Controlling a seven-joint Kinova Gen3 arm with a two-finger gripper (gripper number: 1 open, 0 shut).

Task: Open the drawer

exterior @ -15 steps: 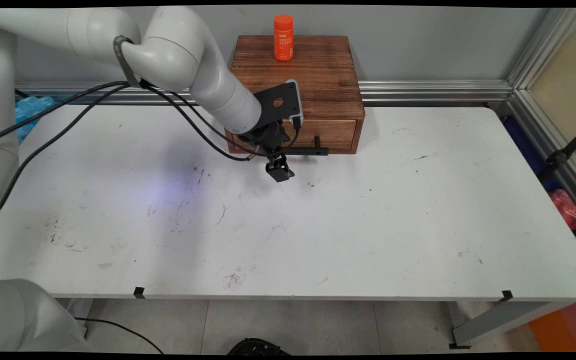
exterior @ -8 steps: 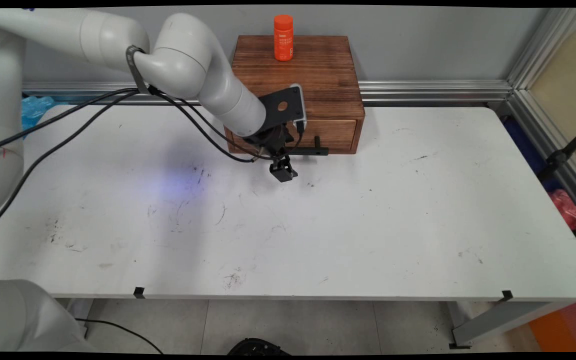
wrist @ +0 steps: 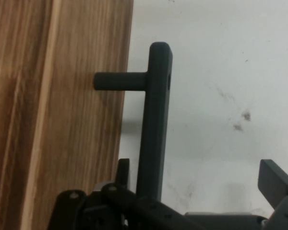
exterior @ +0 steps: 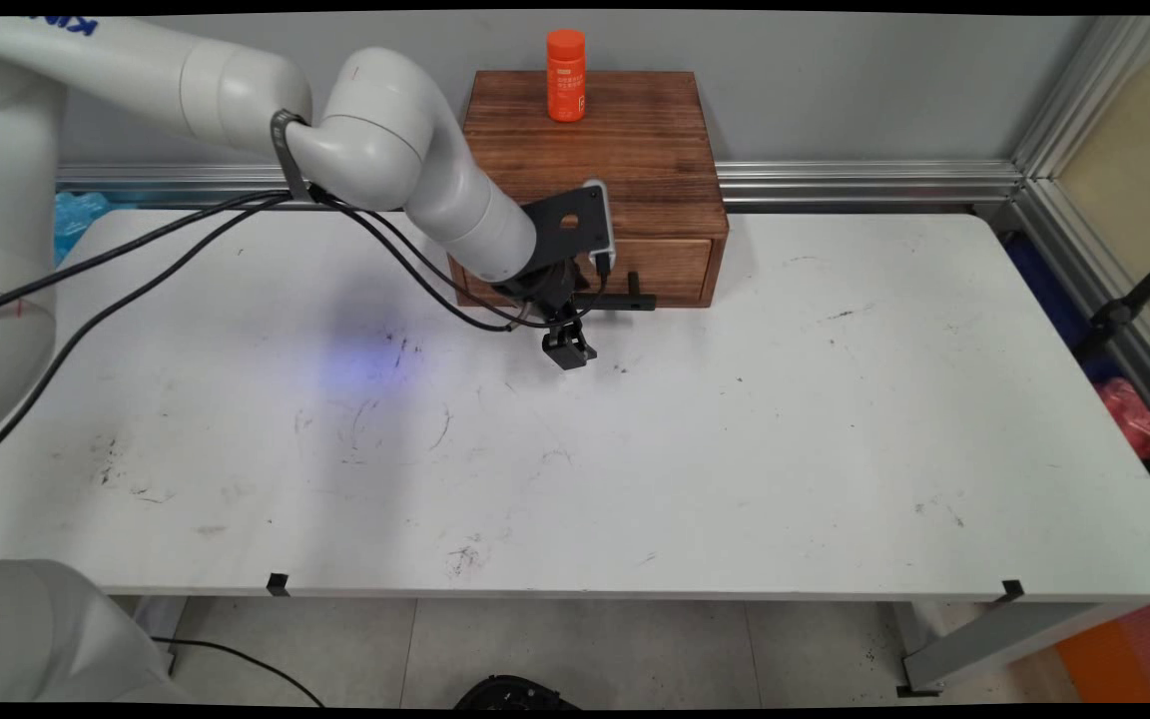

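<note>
the arm reaches in from the left, and its gripper [exterior: 568, 352] hangs low over the white table [exterior: 735, 449], just in front of the wooden box [exterior: 625, 160] that stands at the table's far edge against the wall. the box has a drawer [exterior: 670, 268] in its front, and a black bar handle [exterior: 625, 300] sticks out from it on short posts. in the hand view the handle [wrist: 156, 120] runs up the middle, right beside the drawer's wooden face [wrist: 53, 115], with one post joining it to the wood near the bar's far end. the fingers are spread: one finger [wrist: 276, 184] shows well off to the right over bare table, the other [wrist: 122, 172] sits low between the bar and the wood, so the bar lies between them, though i can't tell whether either one touches it. an orange bottle [exterior: 566, 75] stands upright on top of the box, near its back edge, well apart from the gripper. black cables [exterior: 136, 270] droop from the arm across the table's left part.
</note>
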